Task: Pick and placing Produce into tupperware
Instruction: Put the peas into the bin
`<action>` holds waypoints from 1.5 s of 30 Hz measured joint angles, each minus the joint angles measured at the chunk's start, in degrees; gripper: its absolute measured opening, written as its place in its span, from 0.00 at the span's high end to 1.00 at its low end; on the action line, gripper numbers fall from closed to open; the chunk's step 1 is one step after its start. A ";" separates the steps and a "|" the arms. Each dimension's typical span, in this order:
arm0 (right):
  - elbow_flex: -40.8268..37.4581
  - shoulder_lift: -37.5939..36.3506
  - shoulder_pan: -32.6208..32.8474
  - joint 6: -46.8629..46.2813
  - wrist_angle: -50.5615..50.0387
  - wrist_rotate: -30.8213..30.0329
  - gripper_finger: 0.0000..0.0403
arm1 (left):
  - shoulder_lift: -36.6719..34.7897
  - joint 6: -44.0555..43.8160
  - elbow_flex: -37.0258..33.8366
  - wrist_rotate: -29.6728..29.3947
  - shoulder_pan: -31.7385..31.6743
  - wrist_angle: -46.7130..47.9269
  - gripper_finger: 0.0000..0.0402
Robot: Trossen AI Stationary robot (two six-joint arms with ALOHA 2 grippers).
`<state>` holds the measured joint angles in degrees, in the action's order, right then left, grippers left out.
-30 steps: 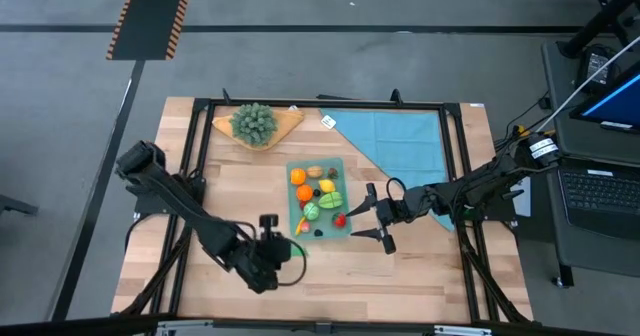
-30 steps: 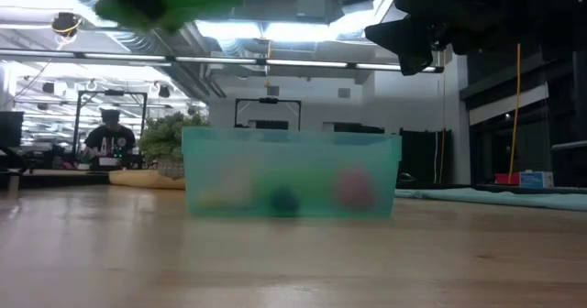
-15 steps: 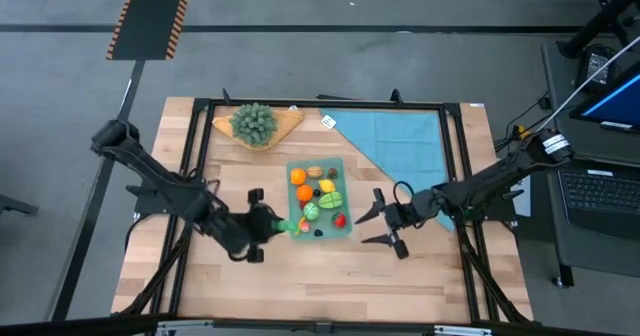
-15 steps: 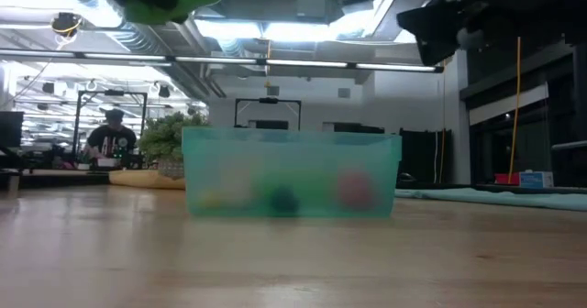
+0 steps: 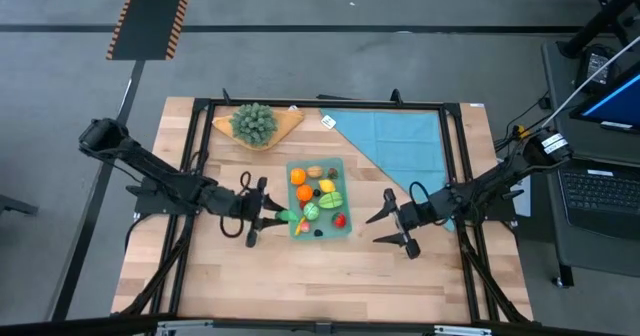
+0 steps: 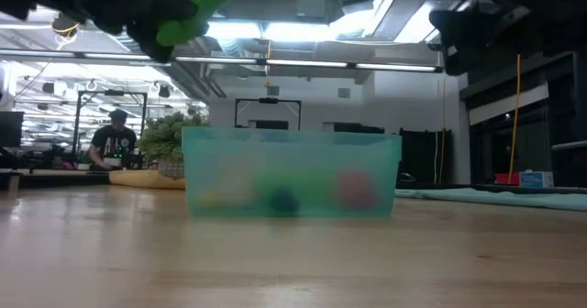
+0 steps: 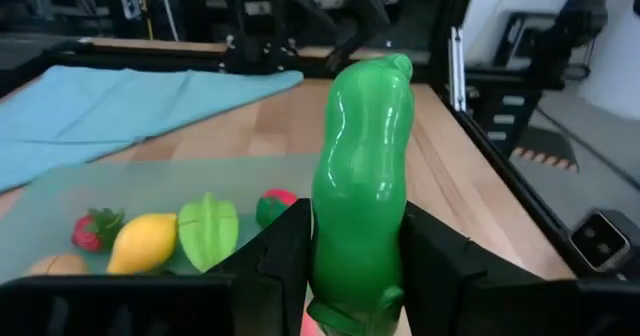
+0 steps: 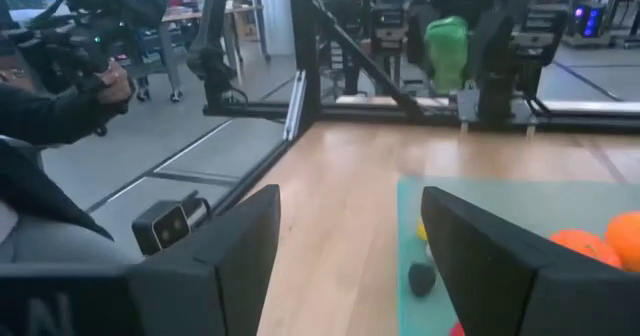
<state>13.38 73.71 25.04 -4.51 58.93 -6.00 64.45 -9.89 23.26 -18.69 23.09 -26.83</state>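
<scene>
High view: left gripper (image 5: 262, 214), clamping a green vegetable (image 7: 360, 176), has reached the tupperware (image 5: 319, 164) edge; right gripper (image 5: 398, 224), open and empty, has retreated.

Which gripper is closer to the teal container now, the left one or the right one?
The left. The left gripper, holding a green vegetable, is at the edge of the teal container. The right gripper is open, clearly off its other side.

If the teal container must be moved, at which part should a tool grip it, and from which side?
Probably the long right wall of the tupperware, from above, one finger inside, one outside: it is thin and upright, with bare table beside it. The open right tool is nearest; the left tool holds a green vegetable by the left edge.
</scene>
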 joint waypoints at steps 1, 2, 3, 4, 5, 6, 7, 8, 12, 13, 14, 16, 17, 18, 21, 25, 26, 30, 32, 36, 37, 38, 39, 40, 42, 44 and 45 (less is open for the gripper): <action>-0.43 0.00 -0.01 -0.25 0.10 -0.04 0.39 | 0.00 0.02 -0.81 0.89 -0.69 -1.61 0.72; -0.69 0.00 -0.07 -0.50 0.21 -0.04 0.39 | 0.00 0.41 -1.50 1.91 -1.37 -3.27 0.72; -0.75 0.00 -0.23 -0.82 0.29 -0.06 0.39 | 0.00 1.05 -2.03 3.00 -1.89 -4.81 0.72; -0.75 0.00 -0.41 -1.01 0.42 -0.04 0.39 | 0.00 1.38 -2.39 3.89 -2.36 -6.01 0.72; -0.75 0.00 -0.59 -1.08 0.48 -0.04 0.39 | 0.00 1.54 -2.65 4.72 -2.80 -6.78 0.72; -0.75 0.01 -0.78 -1.20 0.50 -0.06 0.39 | 0.00 1.55 -2.81 5.01 -3.33 -6.95 0.72; -0.75 0.00 -0.91 -1.28 0.52 -0.07 0.39 | 0.01 1.55 -2.88 5.11 -3.78 -6.90 0.72; -0.75 0.00 -0.94 -1.35 0.50 -0.10 0.39 | 0.02 1.55 -2.90 5.50 -4.21 -6.92 0.71; -0.75 0.00 -0.94 -1.38 0.49 -0.13 0.39 | 0.02 1.51 -2.90 7.85 -5.62 -7.19 0.71; -0.75 0.00 -0.94 -1.36 0.49 -0.13 0.39 | 0.02 1.49 -2.90 7.88 -5.99 -7.34 0.72; -0.75 0.00 -0.94 -1.36 0.49 -0.13 0.39 | 0.02 1.49 -2.90 7.88 -6.32 -7.61 0.72; -0.75 0.00 -0.94 -1.36 0.47 -0.13 0.39 | 0.02 1.16 -2.90 7.91 -6.97 -7.80 0.72; -0.75 0.00 -0.94 -1.36 0.47 -0.13 0.39 | 0.02 1.01 -2.90 8.06 -7.22 -7.78 0.72; -0.75 0.00 -0.94 -1.36 0.47 -0.12 0.39 | 0.02 1.01 -2.90 8.69 -7.53 -7.82 0.72; -0.75 0.00 -0.94 -1.36 0.47 -0.11 0.39 | 0.04 1.01 -2.90 11.00 -8.57 -9.63 0.70; -0.75 0.00 -0.94 -1.34 0.47 -0.12 0.39 | 0.07 1.36 -2.90 12.51 -10.09 -10.90 0.70; -0.75 0.00 -0.94 -1.34 0.44 -0.12 0.39 | 0.07 1.39 -2.90 12.64 -10.42 -11.29 0.71; -0.75 0.02 -0.94 -1.34 0.44 -0.11 0.39 | 1.19 1.46 -2.90 12.67 -11.60 -13.34 0.72; -0.75 0.02 -0.94 -1.31 0.44 -0.11 0.39 | 2.63 1.51 -2.88 13.35 -11.96 -16.02 0.71; -0.75 0.02 -0.94 -1.35 0.44 -0.11 0.39 | 7.37 1.53 -2.85 15.13 -13.16 -20.76 0.69; -0.75 0.02 -0.94 -1.36 0.42 -0.11 0.39 | 8.63 1.53 -2.77 15.59 -13.59 -22.05 0.70; -0.75 0.02 -0.94 -1.35 0.42 -0.11 0.39 | 10.07 1.53 -2.42 16.21 -14.04 -22.94 0.70; -0.75 0.02 -0.94 -1.35 0.42 -0.11 0.39 | 11.43 1.53 -1.84 17.15 -14.48 -23.55 0.71; -0.75 0.02 -0.94 -1.34 0.42 -0.11 0.39 | 12.71 1.53 -1.07 17.97 -14.96 -23.86 0.72; -0.75 0.02 -0.94 -1.34 0.42 -0.11 0.39 | 15.39 1.56 1.28 19.87 -16.05 -24.05 0.72; -0.75 0.02 -0.94 -1.37 0.40 -0.11 0.39 | 17.92 2.27 3.54 22.30 -17.28 -24.08 0.72; -0.75 0.02 -0.94 -1.38 0.34 -0.11 0.39 | 19.10 2.61 4.65 23.70 -17.85 -23.83 0.71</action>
<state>12.62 73.73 24.10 -5.89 59.27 -6.11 83.55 -7.28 27.91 5.01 5.24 -50.65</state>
